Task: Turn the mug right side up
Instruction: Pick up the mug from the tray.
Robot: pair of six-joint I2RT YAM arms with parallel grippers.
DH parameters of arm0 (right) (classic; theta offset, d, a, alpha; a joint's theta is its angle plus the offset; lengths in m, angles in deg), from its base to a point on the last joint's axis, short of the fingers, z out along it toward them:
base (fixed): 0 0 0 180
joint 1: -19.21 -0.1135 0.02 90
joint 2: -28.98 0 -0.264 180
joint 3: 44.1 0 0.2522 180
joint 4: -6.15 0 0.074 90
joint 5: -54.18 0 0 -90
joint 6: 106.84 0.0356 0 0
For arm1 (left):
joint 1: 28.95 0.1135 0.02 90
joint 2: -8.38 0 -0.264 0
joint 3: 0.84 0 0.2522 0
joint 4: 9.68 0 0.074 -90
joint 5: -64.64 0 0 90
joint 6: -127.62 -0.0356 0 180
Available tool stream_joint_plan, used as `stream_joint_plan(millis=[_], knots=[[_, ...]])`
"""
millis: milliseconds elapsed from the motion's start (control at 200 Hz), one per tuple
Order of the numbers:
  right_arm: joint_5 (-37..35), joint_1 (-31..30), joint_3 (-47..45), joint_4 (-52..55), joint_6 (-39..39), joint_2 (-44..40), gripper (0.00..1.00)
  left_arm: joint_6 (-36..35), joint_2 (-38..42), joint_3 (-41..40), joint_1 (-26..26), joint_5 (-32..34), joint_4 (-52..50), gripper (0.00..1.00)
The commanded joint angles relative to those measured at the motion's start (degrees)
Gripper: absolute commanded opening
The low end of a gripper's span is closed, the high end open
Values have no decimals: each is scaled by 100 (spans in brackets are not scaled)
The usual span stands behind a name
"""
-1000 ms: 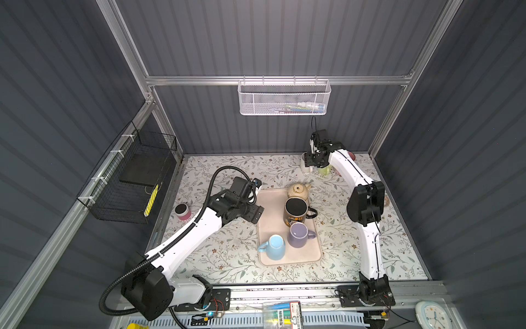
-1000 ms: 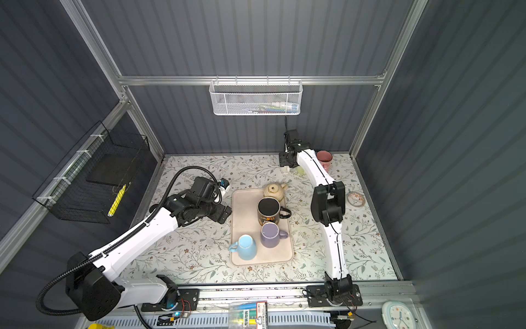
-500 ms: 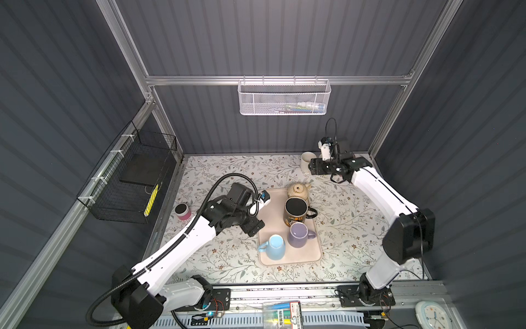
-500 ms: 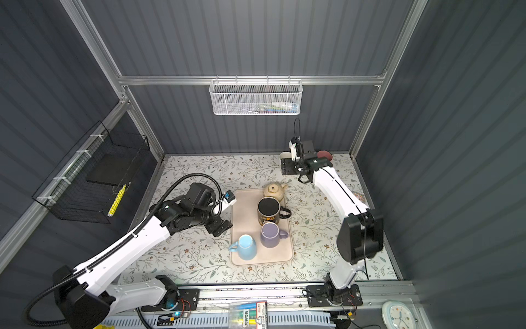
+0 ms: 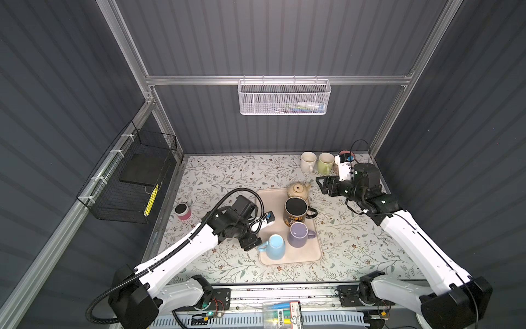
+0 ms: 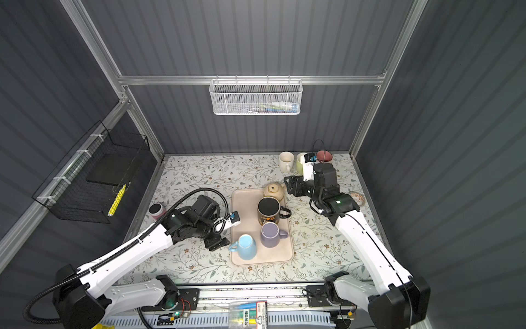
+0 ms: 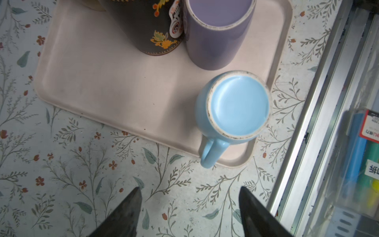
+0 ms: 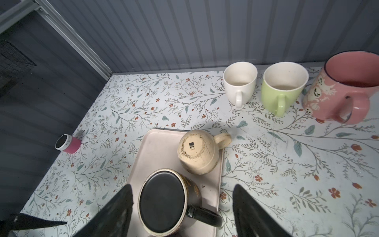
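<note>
At the tray's corner the blue mug stands base-up, axis vertical, handle overhanging the rim toward the spread, empty left gripper; right gripper also spread.

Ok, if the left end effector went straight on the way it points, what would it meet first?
Probably the handle of the upside-down light blue ceramic mug on the beige tray; depth is unclear, so the left end effector might touch the floral tabletop first.

Little pink cylinder on the floral tabletop, plus a white mesh basket and black wire basket hanging up.
</note>
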Motion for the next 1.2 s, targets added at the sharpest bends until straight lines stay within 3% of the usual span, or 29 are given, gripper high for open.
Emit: stream_joint_plan(millis=[0,180,420,885,1196], knots=[[161,-28,-113,-152,115,-312,76,-386,-162,-184,-77,-179,114,75],[159,-25,-184,-114,31,-491,76,-575,-548,-217,-110,-406,422,73],[4,-28,-281,-129,-109,-667,76,-748,-1280,89,-116,-656,355,59],[-123,-26,-376,-298,-201,-615,77,-924,-1667,241,-194,-758,399,50],[-160,-27,-410,-271,-210,-659,77,-974,-1981,427,-274,-709,255,39]])
